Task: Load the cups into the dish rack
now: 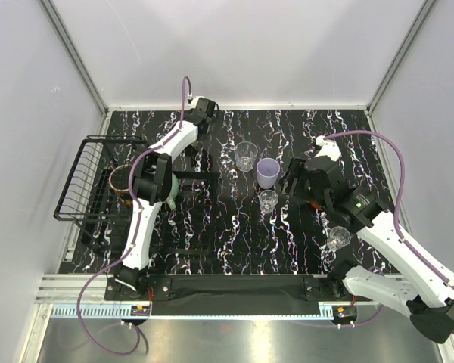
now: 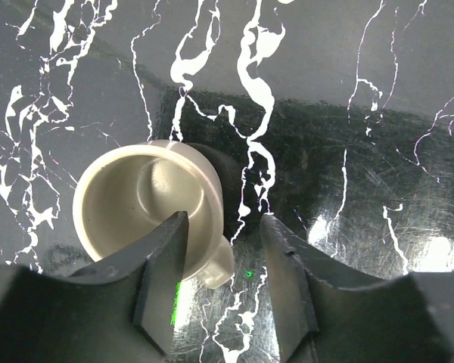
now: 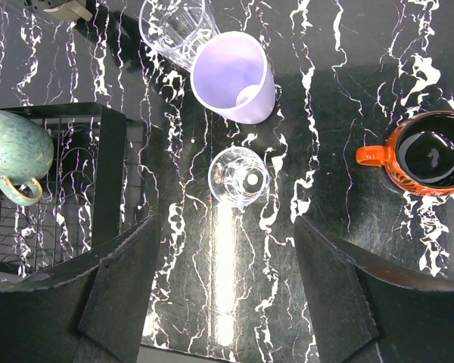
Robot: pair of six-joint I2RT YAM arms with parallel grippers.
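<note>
The olive-beige mug (image 2: pixel 140 200) stands upright on the marble table at the far back. My left gripper (image 2: pixel 225 219) is open over it; one finger (image 2: pixel 163 272) overlaps its rim and the mug's handle side lies between the jaws. In the top view this gripper (image 1: pixel 206 113) hides the mug. My right gripper (image 3: pixel 225 223) is open and empty above a small clear glass (image 3: pixel 240 176). Beyond it stand the lavender cup (image 3: pixel 234 76) and a taller clear glass (image 3: pixel 174 26). The red cup (image 3: pixel 431 155) is to the right. The teal mug (image 3: pixel 11 155) sits on the dish rack (image 1: pixel 83 189).
In the top view the lavender cup (image 1: pixel 268 172), the tall glass (image 1: pixel 246 155) and the small glass (image 1: pixel 268 200) cluster mid-table beside my right gripper (image 1: pixel 293 181). Another clear glass (image 1: pixel 338 238) stands by the right forearm. White walls enclose the table.
</note>
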